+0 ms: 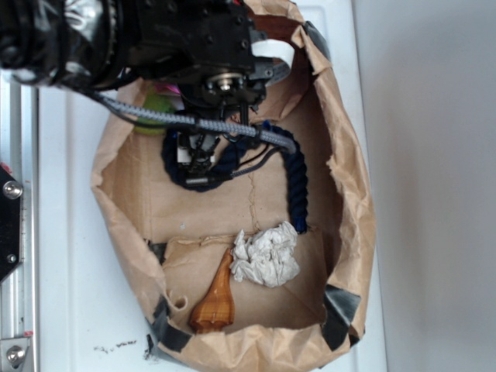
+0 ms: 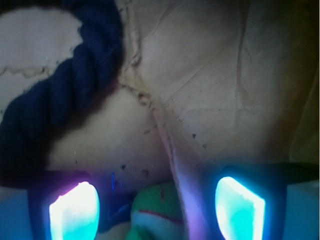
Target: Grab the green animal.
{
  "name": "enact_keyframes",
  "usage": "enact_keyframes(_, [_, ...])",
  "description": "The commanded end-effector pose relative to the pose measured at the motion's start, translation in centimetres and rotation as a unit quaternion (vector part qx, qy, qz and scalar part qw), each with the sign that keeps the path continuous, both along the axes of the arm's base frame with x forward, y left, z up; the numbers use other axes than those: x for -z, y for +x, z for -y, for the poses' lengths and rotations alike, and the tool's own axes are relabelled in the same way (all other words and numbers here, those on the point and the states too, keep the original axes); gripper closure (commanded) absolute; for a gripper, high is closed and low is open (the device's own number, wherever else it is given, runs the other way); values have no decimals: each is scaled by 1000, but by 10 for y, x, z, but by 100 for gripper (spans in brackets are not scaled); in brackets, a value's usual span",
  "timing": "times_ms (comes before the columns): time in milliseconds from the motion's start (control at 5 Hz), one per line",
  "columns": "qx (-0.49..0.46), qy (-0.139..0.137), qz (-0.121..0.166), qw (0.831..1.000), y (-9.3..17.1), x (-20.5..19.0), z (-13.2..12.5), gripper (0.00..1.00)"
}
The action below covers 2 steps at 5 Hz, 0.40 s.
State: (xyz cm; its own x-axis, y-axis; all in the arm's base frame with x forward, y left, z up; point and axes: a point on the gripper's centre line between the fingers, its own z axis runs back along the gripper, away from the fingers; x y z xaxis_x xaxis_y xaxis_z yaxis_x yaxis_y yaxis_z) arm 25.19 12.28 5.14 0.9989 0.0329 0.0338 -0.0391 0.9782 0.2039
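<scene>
The green animal (image 1: 157, 108) is a lime-green plush lying in the far left corner of the brown paper bag (image 1: 349, 178), half hidden behind my arm. In the wrist view its green head with a red stitched line and cream patch (image 2: 160, 214) shows at the bottom edge, low between my two fingers. My gripper (image 1: 195, 159) (image 2: 157, 200) is open inside the bag, jaws wide apart. Neither fingertip (image 2: 75, 212) touches the plush.
A thick dark blue rope (image 1: 298, 182) (image 2: 65, 85) curls across the bag floor around my gripper. A crumpled white paper ball (image 1: 266, 254) and a brown wooden piece (image 1: 215, 302) lie at the near end. The bag's walls stand on all sides.
</scene>
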Motion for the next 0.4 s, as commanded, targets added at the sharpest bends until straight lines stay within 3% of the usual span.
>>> enact_keyframes(0, [10,14,14,1000,-26,-44,-17,0])
enact_keyframes(200, [10,22,-5,1000,-48,-51,-20,0])
